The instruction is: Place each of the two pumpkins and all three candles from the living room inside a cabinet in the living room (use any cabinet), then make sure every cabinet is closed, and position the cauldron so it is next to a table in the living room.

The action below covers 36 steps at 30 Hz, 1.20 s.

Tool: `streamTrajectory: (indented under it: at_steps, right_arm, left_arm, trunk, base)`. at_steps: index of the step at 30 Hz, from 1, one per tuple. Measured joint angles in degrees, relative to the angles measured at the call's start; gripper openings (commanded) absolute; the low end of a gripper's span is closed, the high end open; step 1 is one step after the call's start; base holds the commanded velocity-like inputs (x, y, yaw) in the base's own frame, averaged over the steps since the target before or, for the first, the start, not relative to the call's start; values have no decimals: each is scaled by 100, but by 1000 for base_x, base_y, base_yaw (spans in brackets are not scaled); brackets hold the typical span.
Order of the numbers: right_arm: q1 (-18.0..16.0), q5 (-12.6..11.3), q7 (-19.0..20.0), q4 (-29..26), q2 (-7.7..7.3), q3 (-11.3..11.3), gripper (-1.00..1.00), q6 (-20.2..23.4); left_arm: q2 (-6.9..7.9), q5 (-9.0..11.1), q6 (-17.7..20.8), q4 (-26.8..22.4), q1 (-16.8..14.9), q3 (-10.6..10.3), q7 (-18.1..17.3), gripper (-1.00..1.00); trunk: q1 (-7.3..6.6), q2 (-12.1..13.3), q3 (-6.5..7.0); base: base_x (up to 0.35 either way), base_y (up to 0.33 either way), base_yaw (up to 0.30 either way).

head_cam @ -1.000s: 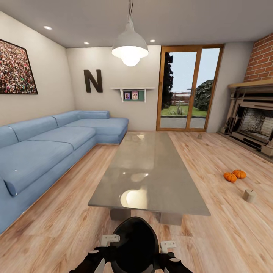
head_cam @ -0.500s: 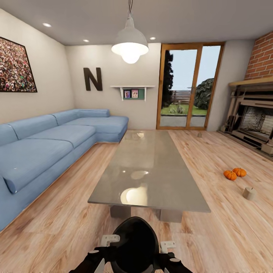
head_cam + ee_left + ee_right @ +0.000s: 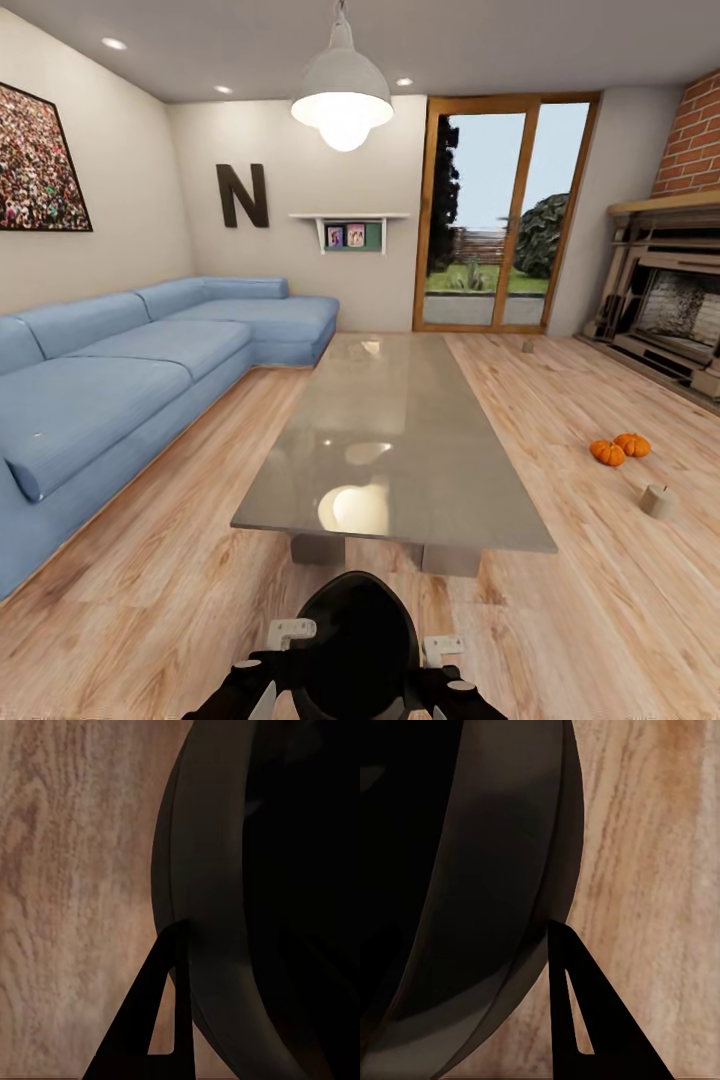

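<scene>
- In the left wrist view, 1 dark triangular finger point(image 3: 154, 1020) stands against the black cauldron's rounded wall, over wood-grain floor; with only 1 finger in sight I cannot tell how far that gripper is spread, and the cauldron is held between the two grippers.
- In the right wrist view, likewise 1 dark finger point(image 3: 585, 1020) against the black cauldron; its spread cannot be told either.
- In the head view, the black cauldron sits lowest in the picture, held between both grippers at its sides.
- Just ahead, 1 long rectangular table point(image 3: 400, 450) has a glossy grey top mirroring the lamp.
- Right of the table, on the plank floor point(image 3: 150, 620), lies 1 short beige candle point(image 3: 658, 500).
- Slightly farther stand 2 ribbed orange pumpkins point(image 3: 618, 448), touching each other.
- Left, 1 blue L-shaped sofa point(image 3: 120, 370).
- Far by the glass door point(image 3: 495, 215), another small candle point(image 3: 527, 346).
- 1 white pendant lamp point(image 3: 342, 95) hangs overhead.
</scene>
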Motion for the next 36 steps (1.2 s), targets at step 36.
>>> streamTrajectory:
  at_steps: [36]
  right_arm:
    - [1,-2,-2,2,0,0,-100,-8]
  left_arm:
    - [0,0,-8,0,0,-4,2,-100]
  trunk:
    - [10,-6,-90]
  base:
    - [46,0,0]
